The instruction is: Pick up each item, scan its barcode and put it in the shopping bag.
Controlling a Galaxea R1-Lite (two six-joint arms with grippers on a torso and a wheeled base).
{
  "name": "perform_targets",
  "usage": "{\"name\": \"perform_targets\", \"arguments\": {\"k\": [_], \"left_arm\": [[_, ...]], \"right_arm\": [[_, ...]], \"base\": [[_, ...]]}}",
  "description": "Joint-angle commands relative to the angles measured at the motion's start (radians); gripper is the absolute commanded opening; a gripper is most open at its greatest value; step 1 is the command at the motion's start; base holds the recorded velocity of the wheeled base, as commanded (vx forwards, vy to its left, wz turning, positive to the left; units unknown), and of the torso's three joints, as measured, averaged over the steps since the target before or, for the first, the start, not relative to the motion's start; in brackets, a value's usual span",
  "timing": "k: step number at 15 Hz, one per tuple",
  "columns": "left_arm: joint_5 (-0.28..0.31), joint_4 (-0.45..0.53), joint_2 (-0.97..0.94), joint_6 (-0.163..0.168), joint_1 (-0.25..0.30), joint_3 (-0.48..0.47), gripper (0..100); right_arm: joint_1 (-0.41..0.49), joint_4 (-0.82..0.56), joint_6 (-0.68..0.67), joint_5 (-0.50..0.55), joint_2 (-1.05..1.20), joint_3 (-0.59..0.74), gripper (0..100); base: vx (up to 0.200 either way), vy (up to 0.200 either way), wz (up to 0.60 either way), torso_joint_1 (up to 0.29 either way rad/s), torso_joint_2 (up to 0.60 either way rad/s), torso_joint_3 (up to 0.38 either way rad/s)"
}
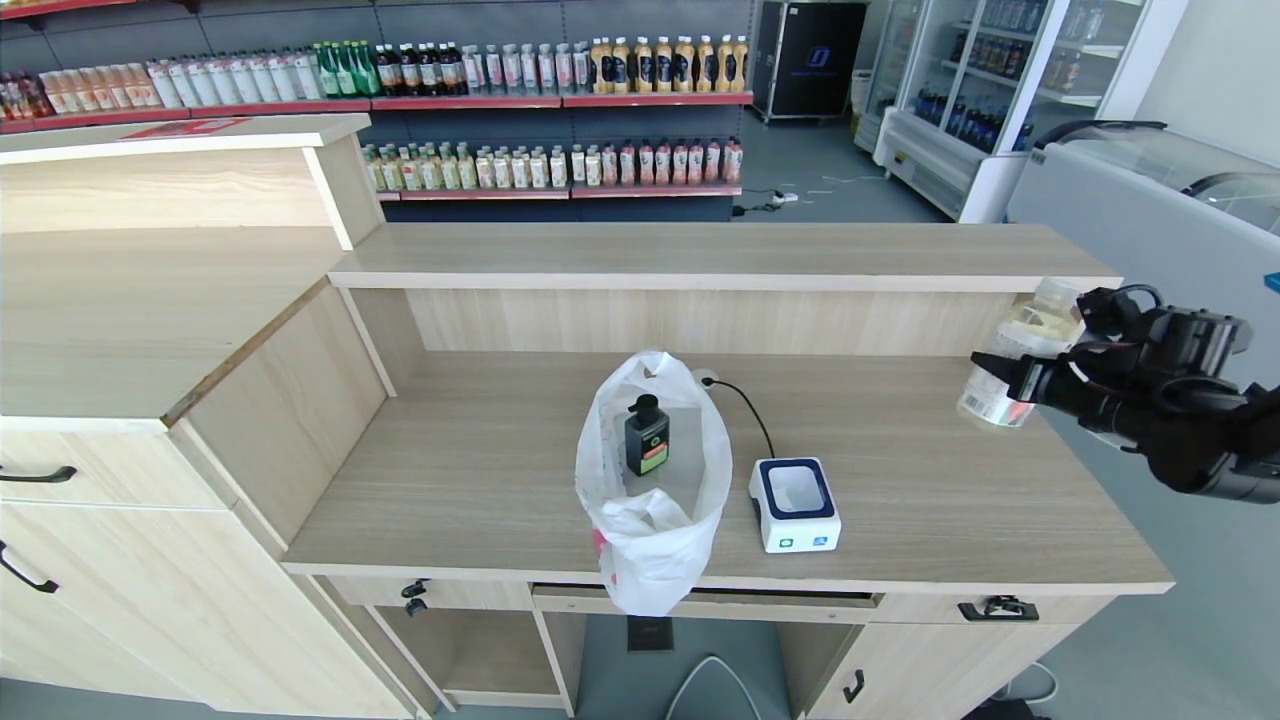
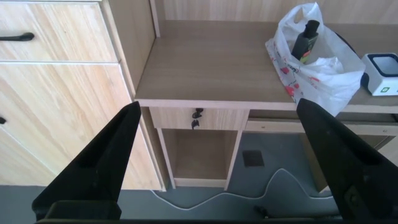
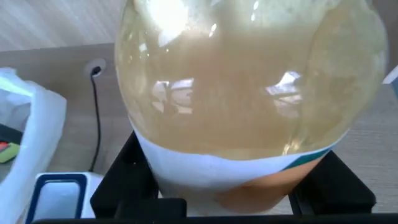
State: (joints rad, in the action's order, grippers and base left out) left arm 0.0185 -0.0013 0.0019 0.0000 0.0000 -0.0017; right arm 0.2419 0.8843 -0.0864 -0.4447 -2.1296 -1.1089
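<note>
Right claw pinches the bottle, held in the air well right of the scanner. Step in hand: transfer to scan. The next move likely calls for turning the barcode toward the scanner window, then lowering the bottle into the bag just left of the scanner. Left claw is spread, well left of the scanner.

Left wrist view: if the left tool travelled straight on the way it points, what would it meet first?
Most likely the back panel above the counter top, ahead of the open left tool. Depth is unclear; aimed slightly lower, it would meet the counter top.
</note>
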Motion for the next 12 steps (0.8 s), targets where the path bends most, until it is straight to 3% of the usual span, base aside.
{"name": "perform_targets", "arguments": {"k": [1,6,12], "left_arm": [[0.0,0.0,0.0,0.0,0.0,0.0,100],[0.0,0.0,0.0,0.0,0.0,0.0,100],[0.0,0.0,0.0,0.0,0.0,0.0,100]], "right_arm": [[-0.047,-0.149,-0.171,-0.246,0.421,0.175,0],[-0.112,-0.223,-0.23,-0.476,0.634,0.278,0],[-0.339,-0.314,-0.28,-0.5,0.755,0.279,0]], "base": [[0.0,0.0,0.0,0.0,0.0,0.0],[0.0,0.0,0.0,0.0,0.0,0.0],[0.0,0.0,0.0,0.0,0.0,0.0]]}}
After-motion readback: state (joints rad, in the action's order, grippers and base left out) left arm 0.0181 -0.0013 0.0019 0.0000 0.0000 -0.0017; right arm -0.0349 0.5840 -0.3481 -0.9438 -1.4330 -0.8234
